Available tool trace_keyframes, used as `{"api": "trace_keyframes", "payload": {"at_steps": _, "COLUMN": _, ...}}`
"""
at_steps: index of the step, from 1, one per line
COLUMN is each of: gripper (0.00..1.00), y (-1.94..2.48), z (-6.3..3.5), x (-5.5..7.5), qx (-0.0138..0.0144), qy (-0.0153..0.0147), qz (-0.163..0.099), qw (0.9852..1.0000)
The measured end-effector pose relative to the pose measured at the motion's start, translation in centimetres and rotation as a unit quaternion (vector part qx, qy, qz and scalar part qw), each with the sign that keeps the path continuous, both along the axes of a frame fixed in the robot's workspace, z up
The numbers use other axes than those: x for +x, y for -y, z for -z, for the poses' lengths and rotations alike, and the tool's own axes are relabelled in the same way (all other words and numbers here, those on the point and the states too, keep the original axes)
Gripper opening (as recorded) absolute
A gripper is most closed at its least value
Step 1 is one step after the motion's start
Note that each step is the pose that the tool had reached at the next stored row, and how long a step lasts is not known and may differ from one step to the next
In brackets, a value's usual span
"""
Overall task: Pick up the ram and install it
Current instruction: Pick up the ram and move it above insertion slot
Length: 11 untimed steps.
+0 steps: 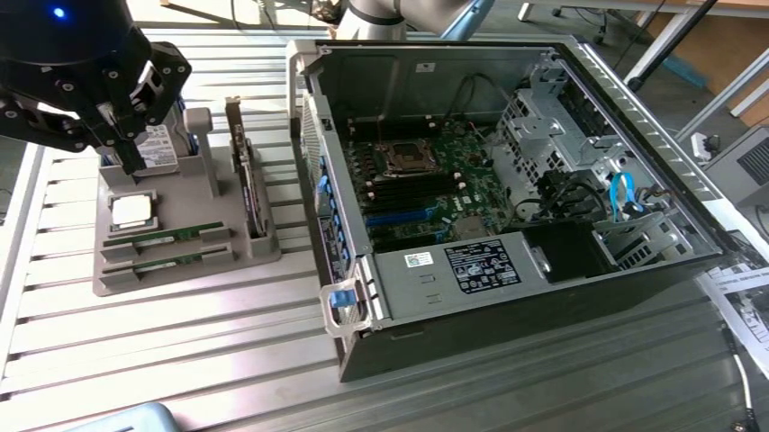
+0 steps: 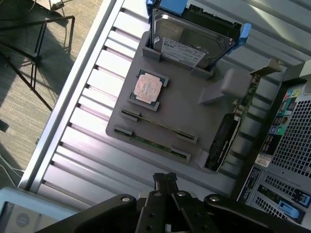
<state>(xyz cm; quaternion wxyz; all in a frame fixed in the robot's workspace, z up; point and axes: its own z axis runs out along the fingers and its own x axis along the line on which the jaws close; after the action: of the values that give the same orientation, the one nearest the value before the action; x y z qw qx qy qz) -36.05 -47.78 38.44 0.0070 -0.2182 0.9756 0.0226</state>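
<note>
A slatted metal table (image 1: 180,351) (image 2: 92,111) carries the work, with carpeted floor past its edge in the wrist view. The gripper (image 1: 124,160) (image 2: 165,178) hangs above the table at the exterior view's left, its black fingers pressed together with nothing between them, and it touches nothing. Below it sits a gray holder tray (image 1: 180,270) (image 2: 189,111). The ram (image 1: 162,237) (image 2: 158,126) stands on edge in a slot of that tray, and a second green stick (image 1: 162,263) (image 2: 150,142) sits in the parallel slot just beside it, nearer the tray's outer edge. Next to the sticks lies the square silver CPU (image 1: 132,209) (image 2: 148,89) in its recess. Beyond that, a hard drive (image 1: 157,148) (image 2: 192,43) stands upright at the tray's far end. An expansion card (image 1: 244,171) (image 2: 223,141) stands along the side of the tray that faces the computer case (image 1: 415,342) (image 2: 291,141). The case lies open on the table at the exterior view's right, its motherboard (image 1: 420,189) exposed.
</note>
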Motion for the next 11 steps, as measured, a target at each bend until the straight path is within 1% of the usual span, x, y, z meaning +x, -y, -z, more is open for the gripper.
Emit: {"api": "trace_keyframes", "payload": {"at_steps": 11, "gripper": 0.11, "y": 0.0, "z": 0.0, "x": 0.0, "qx": 0.0, "qy": 0.0, "qz": -0.024, "qw": 0.9997}}
